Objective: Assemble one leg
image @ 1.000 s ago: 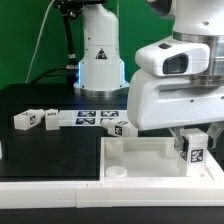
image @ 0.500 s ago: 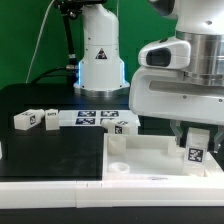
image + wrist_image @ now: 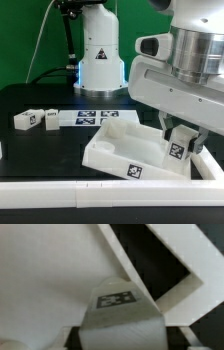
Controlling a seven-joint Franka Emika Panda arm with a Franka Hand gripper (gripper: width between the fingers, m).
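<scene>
While the big white tray (image 3: pixel 125 150) sits turned at an angle on the black table (image 3: pixel 40 150), the arm hangs low over its end on the exterior view's right. The marker board (image 3: pixel 92 118) lies flat behind it, with two spare posts (image 3: pixel 36 120) close together toward the exterior view's left. Between the fingers of the gripper (image 3: pixel 178 150) stands the leg (image 3: pixel 178 151), clamped, tag outward, its lower end inside the tray near a corner. The wrist view shows the same leg (image 3: pixel 118 314) against the tray wall. Judging from this, the seating step is under way; next the leg needs lining up with the corner socket, then pressing or twisting home without pushing the tray further askew.
</scene>
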